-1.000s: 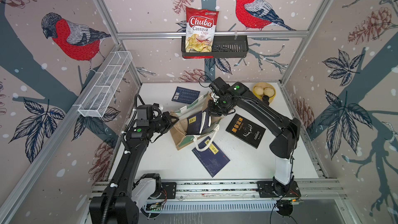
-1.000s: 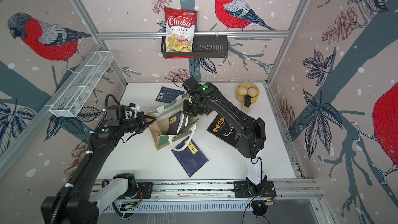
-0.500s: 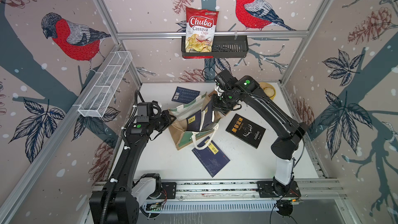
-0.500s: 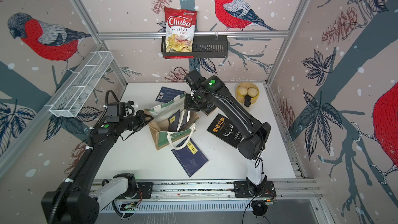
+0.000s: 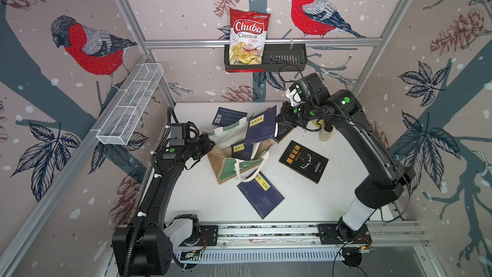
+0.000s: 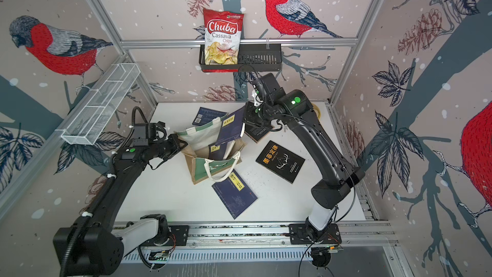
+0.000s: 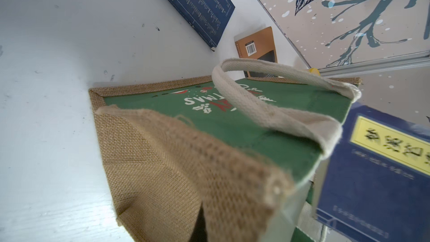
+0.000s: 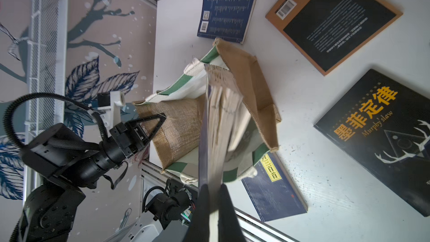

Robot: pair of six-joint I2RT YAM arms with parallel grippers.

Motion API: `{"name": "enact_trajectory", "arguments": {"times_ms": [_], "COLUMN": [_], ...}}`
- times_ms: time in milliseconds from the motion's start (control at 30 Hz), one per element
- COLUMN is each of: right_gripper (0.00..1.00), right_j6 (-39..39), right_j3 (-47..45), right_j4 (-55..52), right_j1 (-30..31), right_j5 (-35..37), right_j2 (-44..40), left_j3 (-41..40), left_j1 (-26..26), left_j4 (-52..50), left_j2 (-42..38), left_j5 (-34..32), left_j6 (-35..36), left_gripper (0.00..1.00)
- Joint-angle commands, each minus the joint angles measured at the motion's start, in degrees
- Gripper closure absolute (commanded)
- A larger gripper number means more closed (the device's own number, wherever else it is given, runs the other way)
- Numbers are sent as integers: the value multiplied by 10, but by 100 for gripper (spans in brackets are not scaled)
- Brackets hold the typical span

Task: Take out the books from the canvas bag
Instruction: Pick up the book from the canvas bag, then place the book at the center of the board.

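The canvas bag lies open on the white table. My left gripper is shut on its jute rim. My right gripper is shut on a navy book, tilted above the bag's mouth. Another navy book stands inside the bag. On the table lie a navy book at the back, a brown-black book, a black antler book and a navy book in front.
A red chips bag stands in a black basket on the back wall. A white wire basket hangs on the left wall. A yellow round object sits half hidden behind my right arm. The arms' rail runs along the front.
My right gripper has risen and drawn the navy book up out of the bag, toward the back right. The left gripper keeps its hold on the bag's rim, shifted slightly.
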Motion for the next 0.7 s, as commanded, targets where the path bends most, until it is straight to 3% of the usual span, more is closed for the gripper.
{"name": "enact_trajectory", "arguments": {"times_ms": [0, 267, 467, 667], "right_gripper": [100, 100, 100, 100], "right_j6": [17, 58, 59, 53], "right_j3": [-31, -215, -241, -278], "right_j4": [74, 224, 244, 252], "right_j1": [-25, -128, -195, -225], "right_j5": [-4, -66, -97, -115], "right_j2": [-40, -162, -199, -214], "left_j3": [13, 17, 18, 17], "left_j1": [7, 12, 25, 37], "left_j4": [-13, -23, -30, -42], "left_j2": [1, 1, -1, -5], "left_j5": [-31, -34, -40, -65], "left_j6": [22, 29, 29, 18], "left_gripper": [100, 100, 100, 100]}}
